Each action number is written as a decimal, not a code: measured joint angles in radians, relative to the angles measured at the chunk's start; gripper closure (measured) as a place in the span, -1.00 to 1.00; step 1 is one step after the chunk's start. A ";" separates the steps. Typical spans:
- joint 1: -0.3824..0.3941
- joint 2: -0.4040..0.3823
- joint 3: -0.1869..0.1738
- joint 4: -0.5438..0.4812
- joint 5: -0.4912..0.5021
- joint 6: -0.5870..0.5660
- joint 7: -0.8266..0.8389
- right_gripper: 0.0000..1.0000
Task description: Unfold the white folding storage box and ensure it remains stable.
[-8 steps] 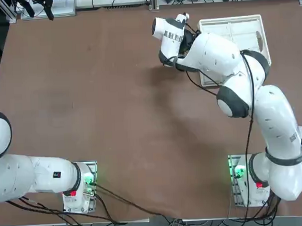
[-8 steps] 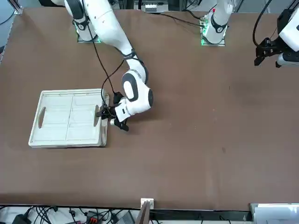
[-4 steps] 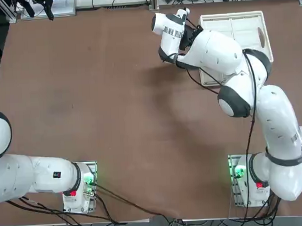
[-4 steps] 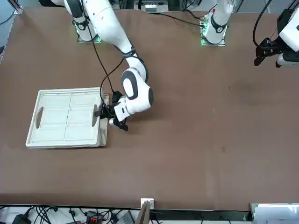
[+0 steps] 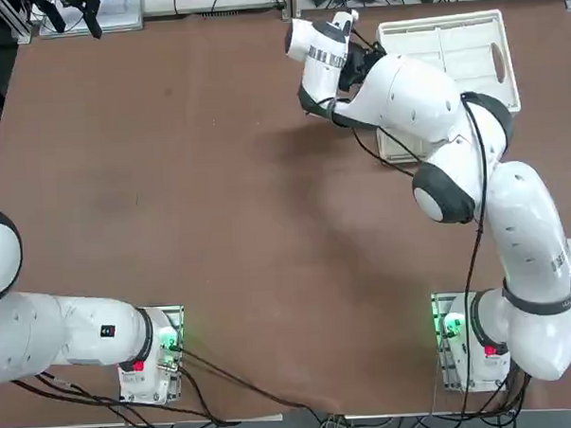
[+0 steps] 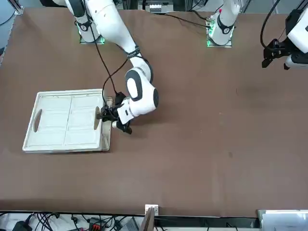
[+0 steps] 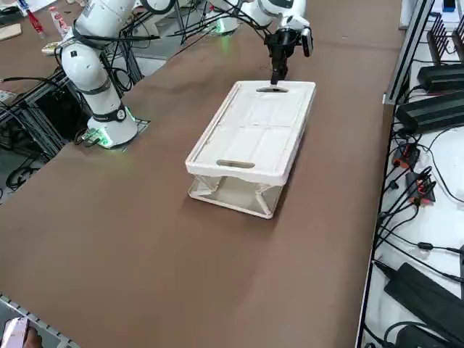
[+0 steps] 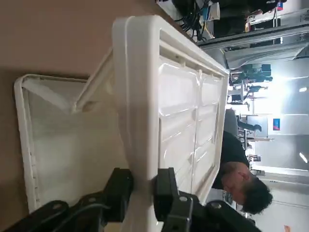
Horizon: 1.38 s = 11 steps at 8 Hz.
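Big brown table [image 5: 170, 181], and out near its far edge on the robot's right side sits the white folding storage box [image 6: 67, 122], an off-white rectangular plastic crate with a thick rim and oval handle holes. In the right side view the box [image 7: 254, 134] is part-way up: the thick rim frame with its folded panels is lifted clear of the base, and stiff white side walls stand half-folded between rim and base. The rim sits roughly level there, not resting flat on the base.

The white right arm [image 5: 474, 196] reaches forward across the table from its base to the box's inner short end. Down at the end of it, the right gripper [image 8: 142, 186] has its two black fingers [image 8: 166, 186] pinched narrow on the rim's short end, one finger on each side of the thick white edge. From the front, the gripper [image 6: 107, 115] meets the rim right beside the oval handle hole [image 6: 97, 117] at that end. The wrist camera looks along the raised rim, the base panel showing beneath it, and a person [image 8: 239, 181] in dark clothing shows beyond the table.
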 joint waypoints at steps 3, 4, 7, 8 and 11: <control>0.009 -0.009 -0.004 0.010 -0.012 -0.018 -0.010 0.42; 0.012 -0.010 -0.005 0.010 -0.013 -0.023 -0.021 0.42; 0.018 -0.010 -0.007 0.010 -0.016 -0.032 -0.076 0.42; 0.019 -0.010 -0.007 0.010 -0.016 -0.032 -0.088 0.42; 0.024 -0.010 -0.008 0.010 -0.017 -0.043 -0.133 0.42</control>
